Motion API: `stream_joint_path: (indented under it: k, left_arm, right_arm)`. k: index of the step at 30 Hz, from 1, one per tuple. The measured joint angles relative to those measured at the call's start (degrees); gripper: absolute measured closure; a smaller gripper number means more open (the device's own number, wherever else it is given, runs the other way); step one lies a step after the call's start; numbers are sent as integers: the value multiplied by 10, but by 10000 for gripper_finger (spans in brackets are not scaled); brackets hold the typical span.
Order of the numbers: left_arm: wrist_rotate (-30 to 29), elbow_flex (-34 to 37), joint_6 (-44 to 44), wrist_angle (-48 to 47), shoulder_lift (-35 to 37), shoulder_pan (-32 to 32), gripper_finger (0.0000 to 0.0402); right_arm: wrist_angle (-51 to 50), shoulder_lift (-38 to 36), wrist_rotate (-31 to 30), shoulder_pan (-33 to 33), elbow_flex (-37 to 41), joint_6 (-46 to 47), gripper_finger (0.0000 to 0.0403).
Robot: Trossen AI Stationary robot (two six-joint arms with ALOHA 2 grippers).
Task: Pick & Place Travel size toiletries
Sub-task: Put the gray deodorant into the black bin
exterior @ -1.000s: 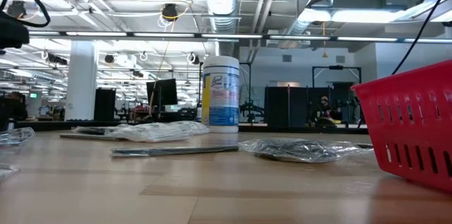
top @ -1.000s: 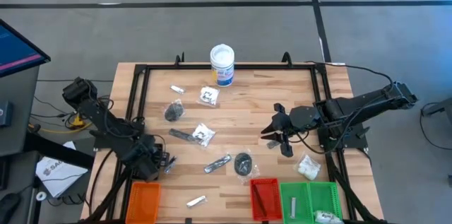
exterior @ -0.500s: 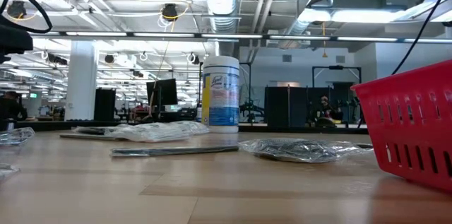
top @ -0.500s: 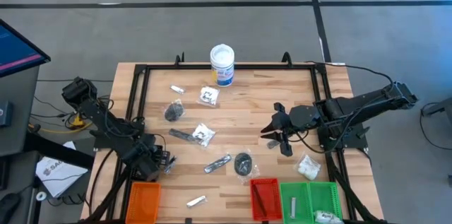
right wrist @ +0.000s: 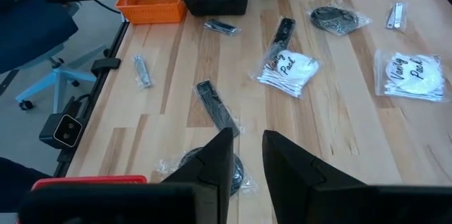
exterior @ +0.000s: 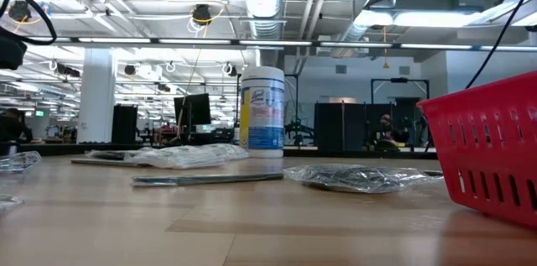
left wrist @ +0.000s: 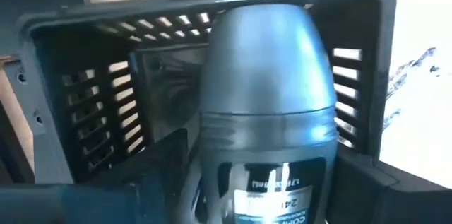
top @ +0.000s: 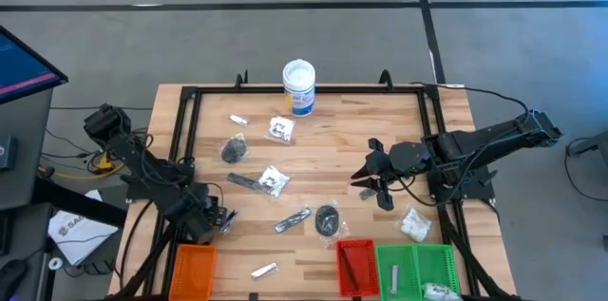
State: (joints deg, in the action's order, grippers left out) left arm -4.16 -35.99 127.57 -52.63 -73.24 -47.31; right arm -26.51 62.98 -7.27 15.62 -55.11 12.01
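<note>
Left gripper [top: 211, 216]: at the table's 8 o'clock, over a black slatted plastic basket [left wrist: 85, 111] just at 12 o'clock of the orange mesh tray [top: 193, 271].
Its state: we cannot tell whether it is clamping or has let go.
Task's thing here: a grey roll-on bottle with a domed cap [left wrist: 265, 104] lies on its side in front of the left wrist camera, framed by the basket's walls. We cannot see whether it rests on the basket floor.
How it should handle: we judge it rigid, smooth and rather slippery, with more weight than the packets. The straight body below the cap is the place to take hold, not the rounded dome.
Right gripper [right wrist: 247, 160]: waits at the table's 3 o'clock, tips slightly parted and holding nothing.
Loose toiletries: across the wooden centre lie a slim black stick in film [right wrist: 215, 107], a clear crinkly packet of white contents [right wrist: 289, 68], a small silvery tube [right wrist: 141, 72] and a dark round disc in a bag [right wrist: 337, 18].
Their handling: we expect them light and soft-wrapped, the film prone to slide on wood. We would pinch the stiff contents, not the loose edges.
Farthest: a white tub with a blue label [top: 298, 87] at 12 o'clock.
</note>
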Motion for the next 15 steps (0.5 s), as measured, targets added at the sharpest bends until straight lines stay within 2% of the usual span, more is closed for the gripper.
stream_joint_path:
  k: [6, 15]
  left_arm:
    - [-3, 0, -1, 2, 19, 0, 110]
    - [-4, -1, -2, -3, 57, 0, 108]
  right_arm:
    - [0, 0, 0, 0, 0, 0, 332]
    - [0, 0, 0, 0, 0, 0, 332]
